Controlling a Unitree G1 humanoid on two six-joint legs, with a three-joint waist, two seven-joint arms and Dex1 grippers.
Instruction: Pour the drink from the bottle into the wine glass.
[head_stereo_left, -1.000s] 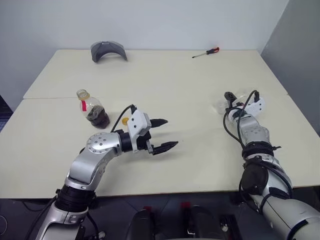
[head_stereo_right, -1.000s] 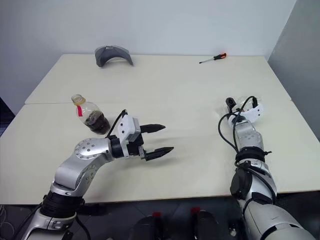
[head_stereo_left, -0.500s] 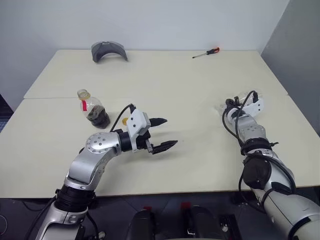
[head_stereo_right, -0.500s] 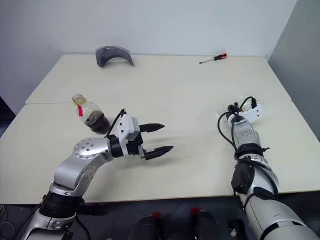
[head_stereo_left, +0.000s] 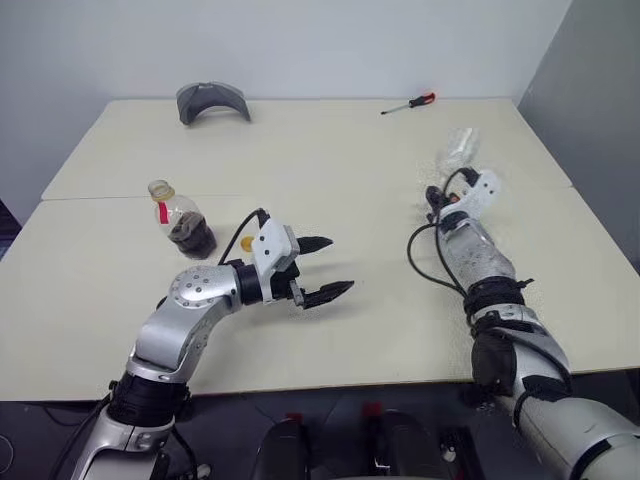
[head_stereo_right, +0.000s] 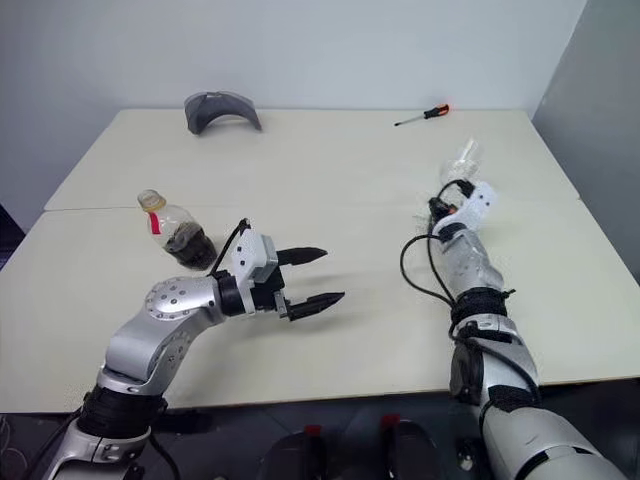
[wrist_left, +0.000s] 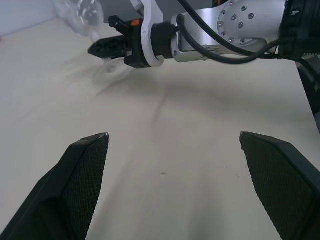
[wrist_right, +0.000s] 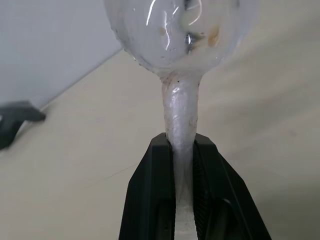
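Note:
The bottle (head_stereo_left: 178, 216) stands upright at the table's left with the dark drink (head_stereo_left: 190, 236) in its lower part. My left gripper (head_stereo_left: 338, 265) hovers open to the right of it over bare tabletop, nothing between its fingers (wrist_left: 85, 165). My right gripper (head_stereo_left: 436, 196) is shut on the stem of the wine glass (head_stereo_left: 460, 143), at the right of the table. In the right wrist view the clear stem runs between the black fingers (wrist_right: 150, 185), and the rounded bowl (wrist_right: 180, 30) sits beyond the fingertips. The glass is tilted, off the table.
A grey curved object (head_stereo_left: 212, 100) lies at the back left. At the back right is a red-handled screwdriver (head_stereo_left: 408, 103). A small yellow thing (head_stereo_left: 247, 241) sits beside my left wrist. A seam crosses the cream table (head_stereo_left: 330, 160), with open room between the arms.
My right gripper has shut on the wine glass's stem, rolled, and carried the glass up and to the left off the table. The left gripper stays put and open.

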